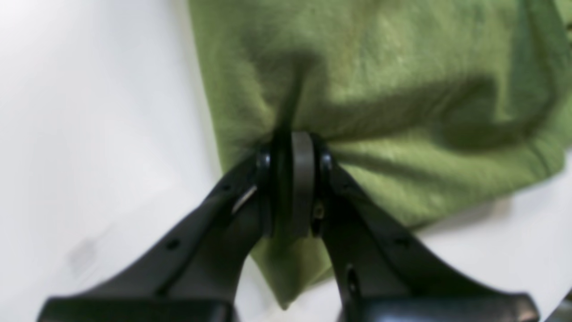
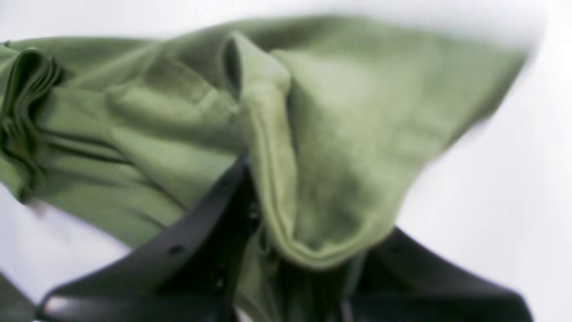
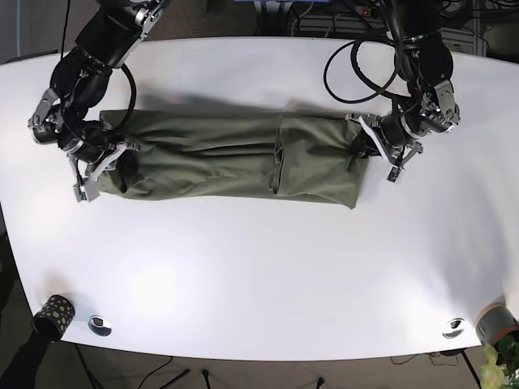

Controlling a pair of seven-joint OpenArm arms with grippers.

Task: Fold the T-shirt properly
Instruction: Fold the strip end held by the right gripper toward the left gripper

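Note:
The green T-shirt (image 3: 235, 158) lies as a long folded band across the white table (image 3: 259, 267), stretched between both arms. My left gripper (image 1: 292, 138) is shut on a bunched edge of the shirt (image 1: 380, 89); in the base view it (image 3: 375, 146) is at the shirt's right end. My right gripper (image 2: 290, 241) holds a fold of the shirt (image 2: 339, 134), which drapes over its jaws and hides the fingertips. In the base view it (image 3: 109, 162) is at the shirt's left end.
A dark patterned cup (image 3: 50, 316) stands at the front left corner. A pot with a plant (image 3: 496, 328) stands at the front right. Two round metal grommets (image 3: 100, 325) (image 3: 452, 327) sit near the front edge. Cables (image 3: 357, 61) hang at the back right.

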